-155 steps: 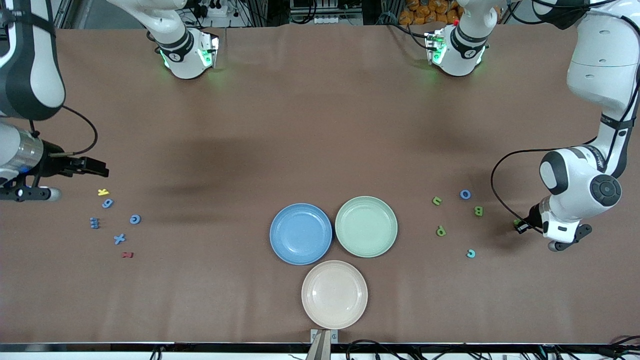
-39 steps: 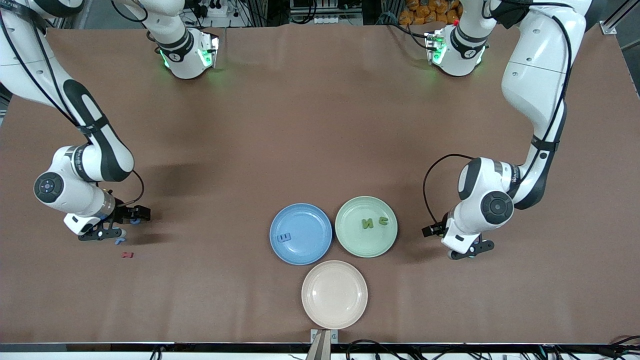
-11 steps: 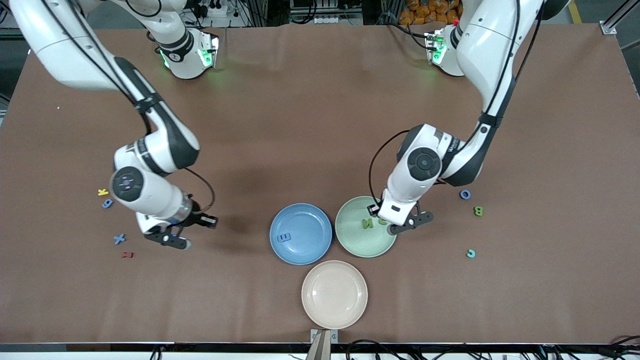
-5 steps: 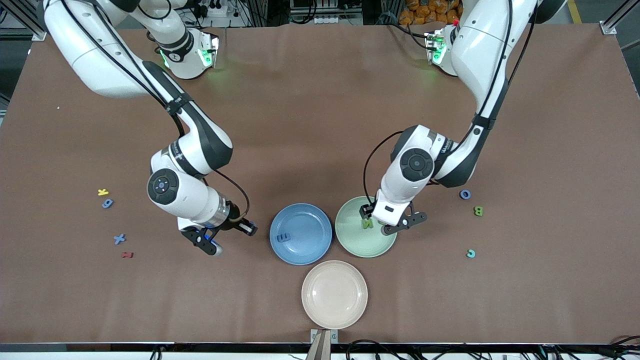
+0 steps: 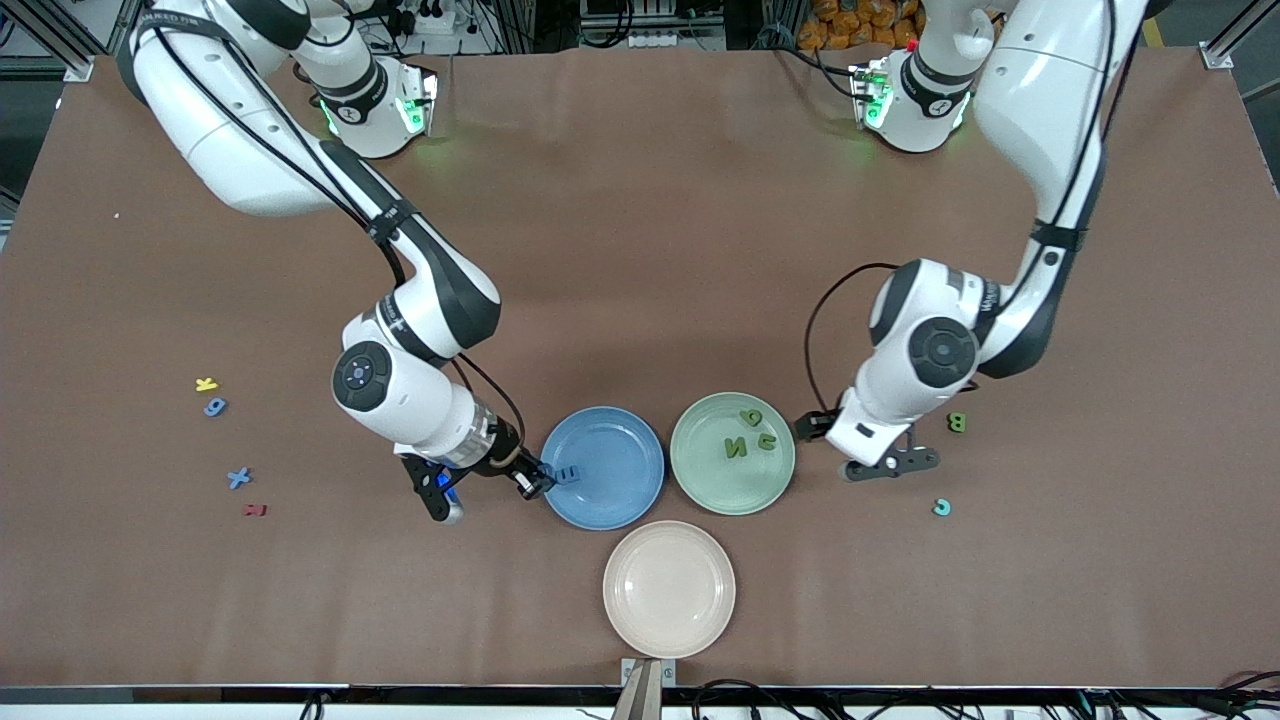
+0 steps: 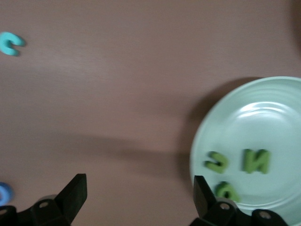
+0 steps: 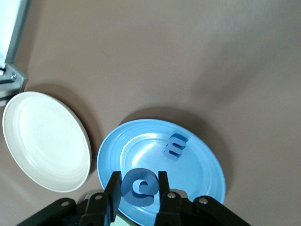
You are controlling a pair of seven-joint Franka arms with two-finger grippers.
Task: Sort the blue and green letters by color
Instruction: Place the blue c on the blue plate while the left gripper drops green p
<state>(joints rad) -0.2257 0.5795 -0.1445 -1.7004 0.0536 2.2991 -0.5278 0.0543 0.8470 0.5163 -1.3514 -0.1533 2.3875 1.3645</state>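
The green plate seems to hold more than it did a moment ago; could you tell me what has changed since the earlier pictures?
The left gripper dropped a third green letter on the green plate, opened and pulled back toward its own end. The right gripper carried a blue letter over the blue plate's rim, still holding it. The blue E and cream plate stayed put.

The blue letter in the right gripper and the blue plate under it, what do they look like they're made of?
The blue letter, held in the right gripper over the blue plate: probably foam or soft rubber, judging by its thick, chunky body, matte surface and rounded edges. The plate: likely plastic or melamine, smooth and semi-glossy, with soft light glare across its inner ring. Neither can be told for certain.
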